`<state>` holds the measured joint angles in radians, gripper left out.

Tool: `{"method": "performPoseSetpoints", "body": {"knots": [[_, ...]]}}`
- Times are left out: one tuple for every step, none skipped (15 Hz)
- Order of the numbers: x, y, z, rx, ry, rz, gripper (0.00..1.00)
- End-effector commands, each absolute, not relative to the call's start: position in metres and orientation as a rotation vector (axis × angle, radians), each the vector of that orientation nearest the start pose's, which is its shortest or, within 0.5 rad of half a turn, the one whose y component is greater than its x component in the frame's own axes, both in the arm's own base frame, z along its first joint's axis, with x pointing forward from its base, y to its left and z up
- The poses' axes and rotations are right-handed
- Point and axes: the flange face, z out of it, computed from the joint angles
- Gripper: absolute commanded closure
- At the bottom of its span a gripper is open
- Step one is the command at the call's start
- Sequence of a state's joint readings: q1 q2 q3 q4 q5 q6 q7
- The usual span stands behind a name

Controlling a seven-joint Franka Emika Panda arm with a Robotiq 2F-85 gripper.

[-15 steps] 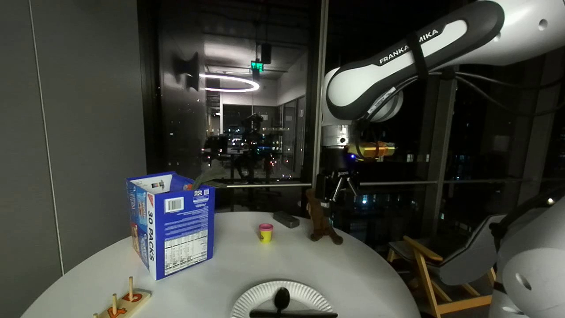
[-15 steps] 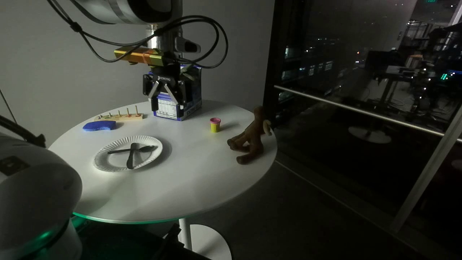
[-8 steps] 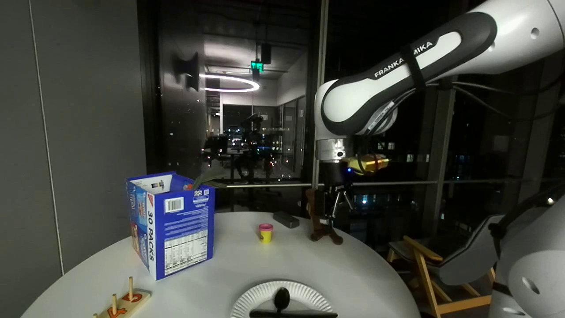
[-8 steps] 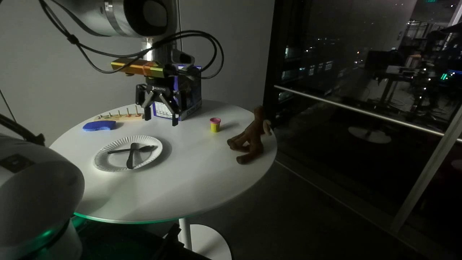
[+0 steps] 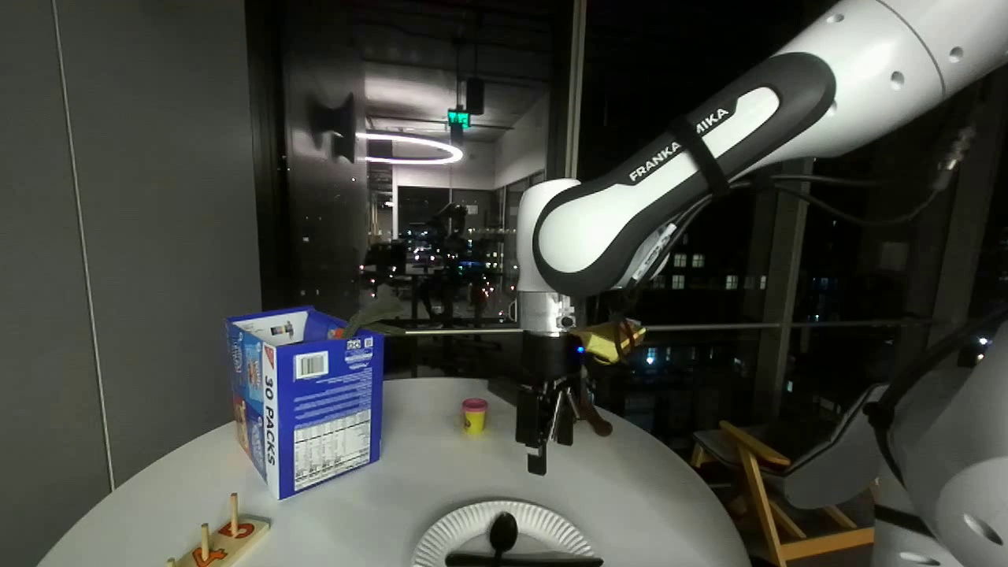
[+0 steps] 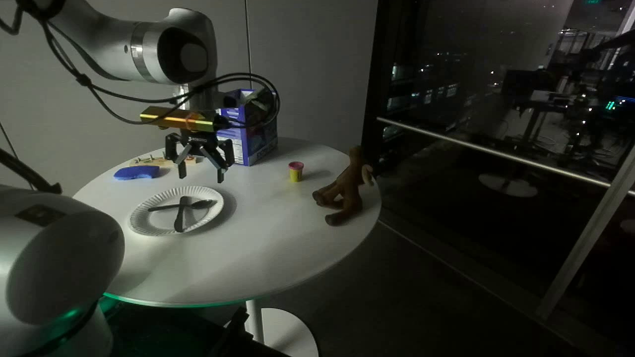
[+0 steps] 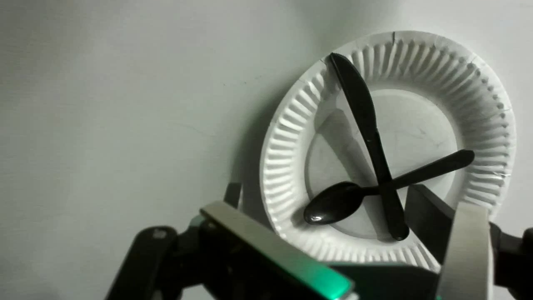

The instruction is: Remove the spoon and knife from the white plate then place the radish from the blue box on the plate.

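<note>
Currently, no stage of the task is complete. In the wrist view, the black plastic knife [image 7: 368,121] spans the round white fluted paper plate [image 7: 416,121] from eleven o'clock, its tip at the rim, to six o'clock. The black plastic spoon [image 7: 339,201] crosses it, bowl between seven and eight o'clock, handle end at three o'clock; the knife appears to lie on top. The upright rectangular blue cardboard box [image 5: 335,394] stands at ten o'clock from the plate in an exterior view. The red radish with green leaves [image 5: 368,315] appears to be inside it, leaves projecting over its edge, body mostly hidden. The black two-finger gripper [image 6: 201,174] hangs above the round white tabletop [image 6: 278,243], at one o'clock from the plate in both exterior views. Its fingers stand apart with nothing between them, and touch neither plate nor cutlery. Remaining operations, in likely order: lift off the knife (judged the step in hand), remove the spoon, place the radish on the plate.
</note>
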<state>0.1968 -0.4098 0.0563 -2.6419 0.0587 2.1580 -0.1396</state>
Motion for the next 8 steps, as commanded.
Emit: {"method": "performPoseSetpoints", "body": {"knots": [[0.386, 0.114, 0.357, -3.005, -0.624, 0.078, 0.0], [0.39, 0.115, 0.351, -2.993, -0.63, 0.089, 0.0], [0.392, 0.116, 0.346, -2.981, -0.638, 0.089, 0.0], [0.394, 0.119, 0.342, -2.976, -0.643, 0.093, 0.0], [0.396, 0.122, 0.338, -2.979, -0.645, 0.091, 0.0], [0.392, 0.128, 0.326, -2.99, -0.63, 0.084, 0.0], [0.393, 0.132, 0.32, -2.997, -0.623, 0.08, 0.0], [0.391, 0.138, 0.311, -2.996, -0.622, 0.082, 0.0]]}}
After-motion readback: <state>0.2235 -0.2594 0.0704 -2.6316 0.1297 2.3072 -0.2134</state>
